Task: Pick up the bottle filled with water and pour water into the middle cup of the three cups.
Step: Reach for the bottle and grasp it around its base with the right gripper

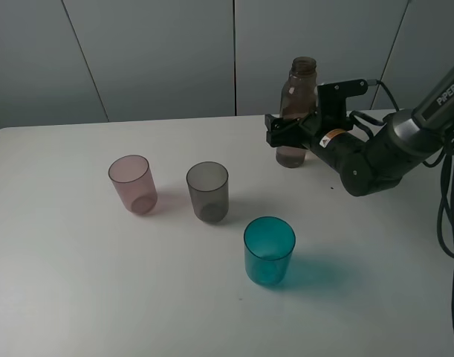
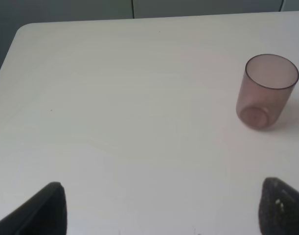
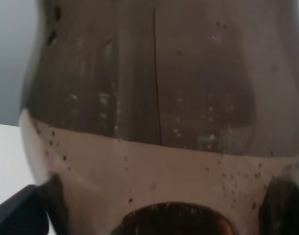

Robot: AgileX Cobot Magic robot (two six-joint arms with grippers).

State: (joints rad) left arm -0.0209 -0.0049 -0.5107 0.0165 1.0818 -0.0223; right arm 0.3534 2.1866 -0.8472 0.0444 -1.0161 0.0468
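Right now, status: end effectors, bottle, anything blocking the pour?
Left end effector open, pink cup ahead. Right end effector open, jaws either side of bottle, bottle upright on table. Nothing between bottle and middle cup.

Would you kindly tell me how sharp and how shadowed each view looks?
Exterior high view: sharp throughout; the teal cup throws a blue-green tinted shadow to the right. Left wrist view: the pink cup is clear, the left gripper's fingers dark and blurred. Right wrist view: the bottle fills the frame, softly focused.
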